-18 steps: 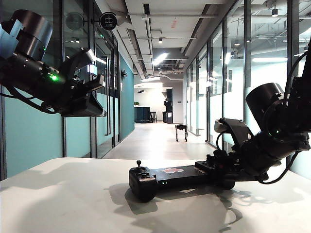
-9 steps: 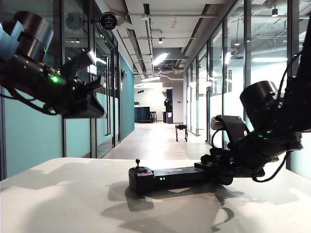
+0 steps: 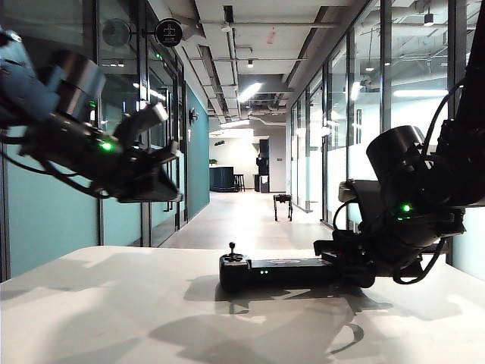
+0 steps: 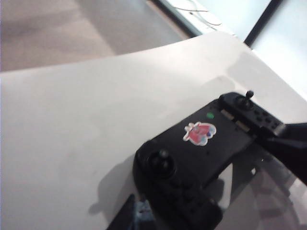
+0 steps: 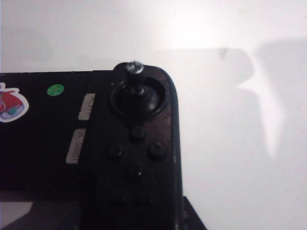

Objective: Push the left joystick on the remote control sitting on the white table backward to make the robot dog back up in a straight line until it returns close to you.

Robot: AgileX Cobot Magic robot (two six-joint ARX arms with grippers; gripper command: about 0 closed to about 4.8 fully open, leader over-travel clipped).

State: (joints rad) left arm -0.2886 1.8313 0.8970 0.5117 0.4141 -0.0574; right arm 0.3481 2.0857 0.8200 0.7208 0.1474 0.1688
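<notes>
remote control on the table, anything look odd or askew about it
Nothing stands out. The remote control lies flat on the white table, its left joystick upright. The right gripper is at its far end; the left gripper hangs above, apart.

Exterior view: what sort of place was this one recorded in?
Probably an office building: a corridor lined with glass partition walls, exposed ceiling ducts and strip lights, the robot dog far down it, beyond the white table.

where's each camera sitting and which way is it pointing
Exterior: low at the white table edge, facing down the corridor; left gripper raised, right gripper at the remote control.
Left wrist: above the table, looking down at the remote; finger tip shows.
Right wrist: close over the remote's end and a joystick.
All share the remote.
</notes>
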